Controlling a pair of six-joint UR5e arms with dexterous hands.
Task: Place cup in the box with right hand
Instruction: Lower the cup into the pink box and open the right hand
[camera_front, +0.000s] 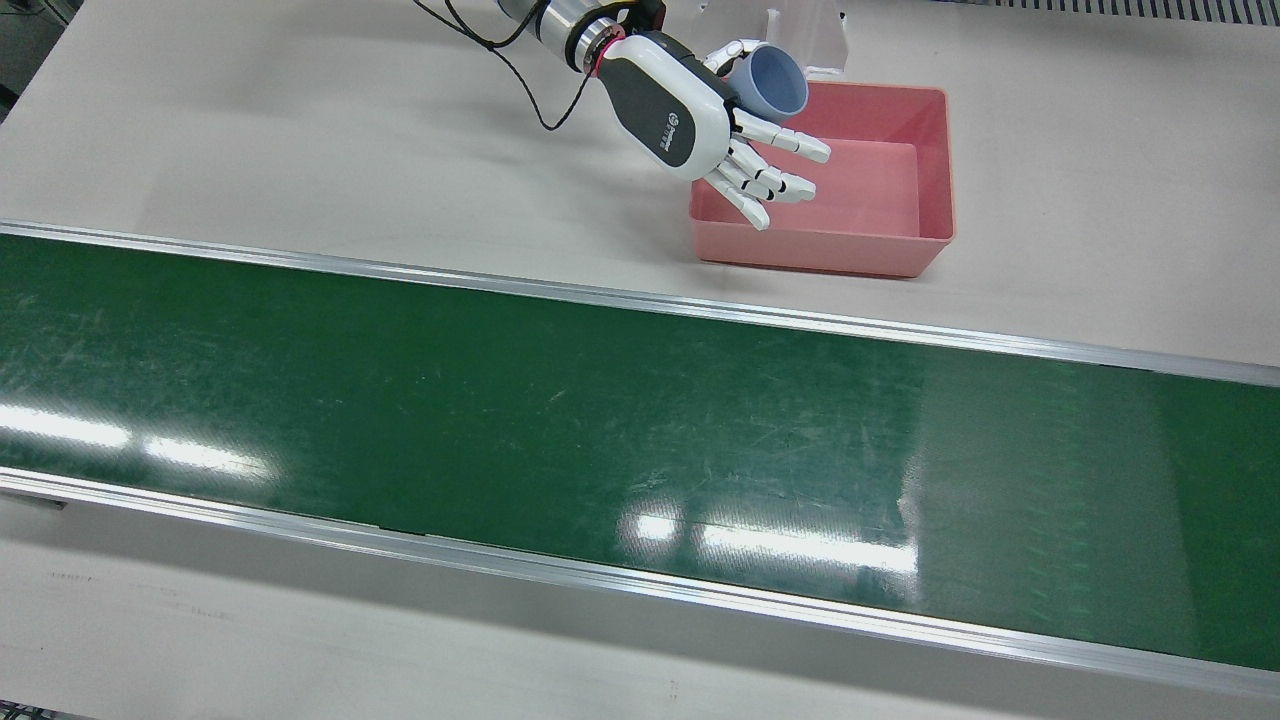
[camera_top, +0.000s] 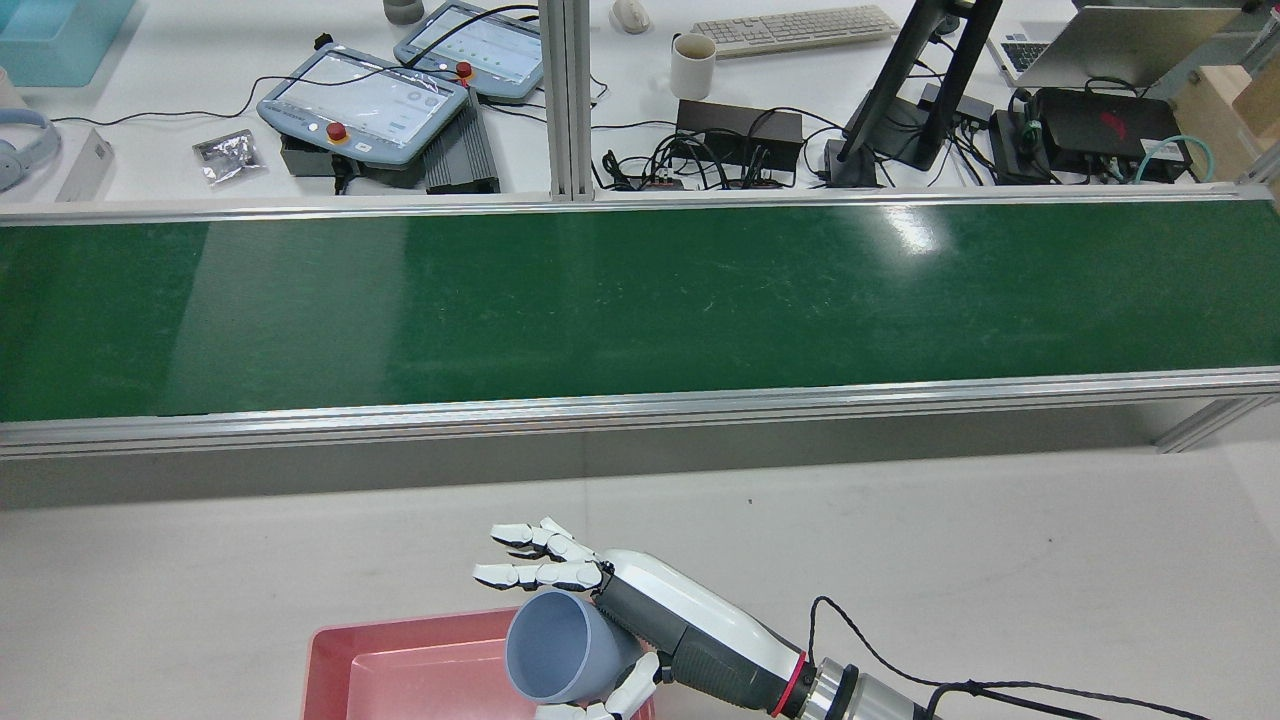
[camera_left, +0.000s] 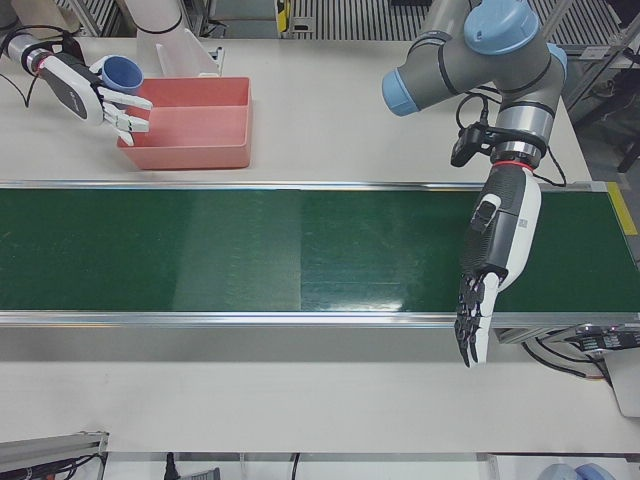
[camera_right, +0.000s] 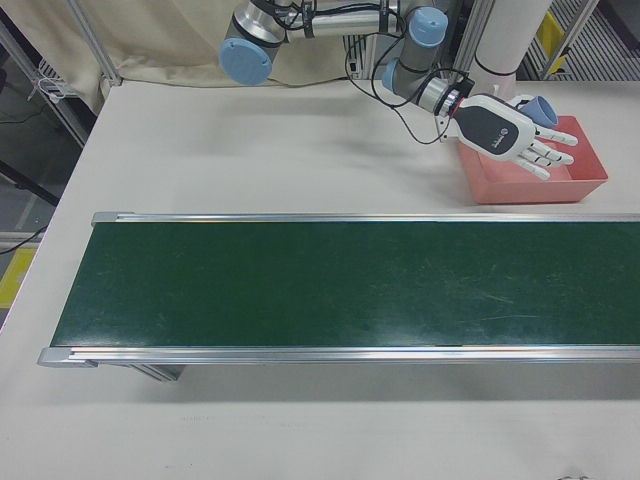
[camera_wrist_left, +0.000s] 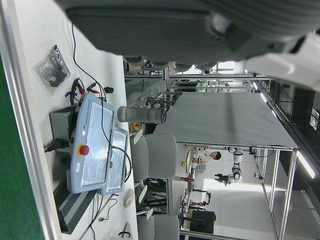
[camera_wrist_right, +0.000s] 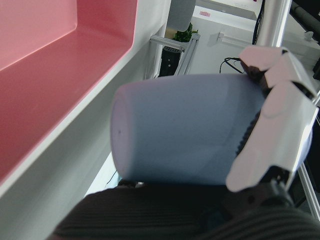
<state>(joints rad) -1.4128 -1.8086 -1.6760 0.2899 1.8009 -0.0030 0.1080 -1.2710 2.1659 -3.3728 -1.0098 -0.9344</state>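
Looking down via front view, the right hand (camera_front: 690, 110), a white and grey dexterous unit, hovered at the near-left corner of the pink plastic rectangular box (camera_front: 925, 165). It carried a pale blue-grey smooth plastic cup (camera_front: 770, 80) roughly upright, mouth facing up, pinned between thumb and palm w/ the other fingers (camera_front: 770, 185) stretched out straight over the box floor. The green conveyor belt (camera_front: 500, 420) lay bare.

Rear view: same cup (camera_top: 555, 655) sat above the box (camera_top: 340, 650) edge, mouth wide open to camera, thumb curled under it; long fingers fanned fwd, not wrapped.

Left-front view: left hand (camera_left: 490, 270) hung over the belt's near rail, well apart from box, fingers straight and pointing down, holding nothing.

Right-front view: right hand (camera_right: 505, 130) over the box's left end, cup (camera_right: 535, 107) tucked behind palm.

Left hand view showed no task item.

Right hand view: cup (camera_wrist_right: 185, 130) wall pressed vs palm padding, thumb across its side, box wall (camera_wrist_right: 75, 65) just beside.

Judgement: cup looked light, rigid, thin-walled and slick, not fragile. A thumb-and-palm pinch on the round wall seemed loose; wrapping fingers around mid-body would prob. hold surer, as it could roll or slip out.
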